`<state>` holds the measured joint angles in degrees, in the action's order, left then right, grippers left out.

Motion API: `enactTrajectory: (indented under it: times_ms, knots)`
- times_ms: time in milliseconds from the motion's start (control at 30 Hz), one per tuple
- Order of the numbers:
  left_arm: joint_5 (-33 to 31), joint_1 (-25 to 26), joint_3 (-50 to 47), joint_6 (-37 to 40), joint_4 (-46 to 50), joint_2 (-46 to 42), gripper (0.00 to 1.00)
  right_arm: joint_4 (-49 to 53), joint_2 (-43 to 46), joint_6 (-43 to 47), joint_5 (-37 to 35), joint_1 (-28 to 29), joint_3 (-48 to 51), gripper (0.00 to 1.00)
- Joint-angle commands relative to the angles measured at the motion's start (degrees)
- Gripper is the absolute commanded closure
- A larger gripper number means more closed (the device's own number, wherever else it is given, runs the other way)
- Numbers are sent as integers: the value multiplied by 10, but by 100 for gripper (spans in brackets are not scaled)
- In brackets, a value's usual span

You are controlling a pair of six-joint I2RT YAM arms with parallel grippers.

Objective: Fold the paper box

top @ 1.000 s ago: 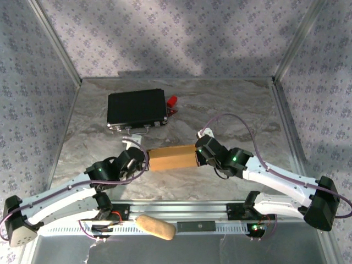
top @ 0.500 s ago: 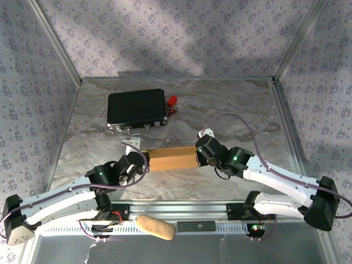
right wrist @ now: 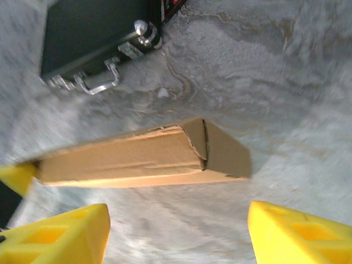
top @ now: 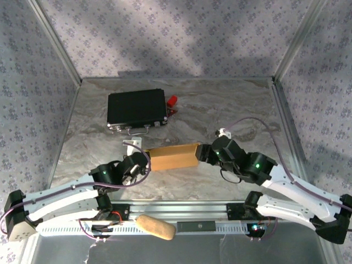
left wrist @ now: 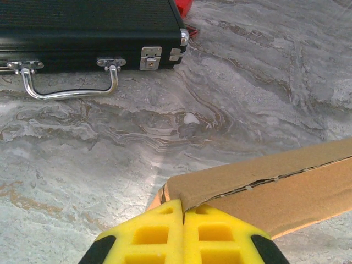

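Lying crosswise, the box (top: 173,157) points its right end at the wide-spread right gripper (right wrist: 177,213), just short of it; the left gripper (left wrist: 183,208) is pressed together against the left end.

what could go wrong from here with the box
1. The left gripper pinches just one corner of the paper box, while the right gripper is open and clear of it, so the box may pivot or slip out.
2. In the right wrist view the end flap meets the body along a ragged, slightly gaping seam, so it could spring open unless pressed.
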<state>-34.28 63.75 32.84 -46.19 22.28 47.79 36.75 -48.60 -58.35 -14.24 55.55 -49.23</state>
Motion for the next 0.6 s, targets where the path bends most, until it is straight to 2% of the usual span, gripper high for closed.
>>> enactTrajectory:
  times_ms: [0,133,267,367,567]
  knots:
    - [16,7,-8,-16,75,13,100,-60,19,-194,12,-5,29,29]
    - [15,9,-4,-17,77,16,100,-143,16,-350,13,-6,74,28]
    - [15,9,0,-18,81,17,100,-161,4,-469,19,-6,100,27]
    - [16,9,-1,-17,82,15,100,-209,-3,-492,31,-21,123,26]
    - [15,9,4,-15,84,15,100,-279,-38,-492,122,-75,157,24]
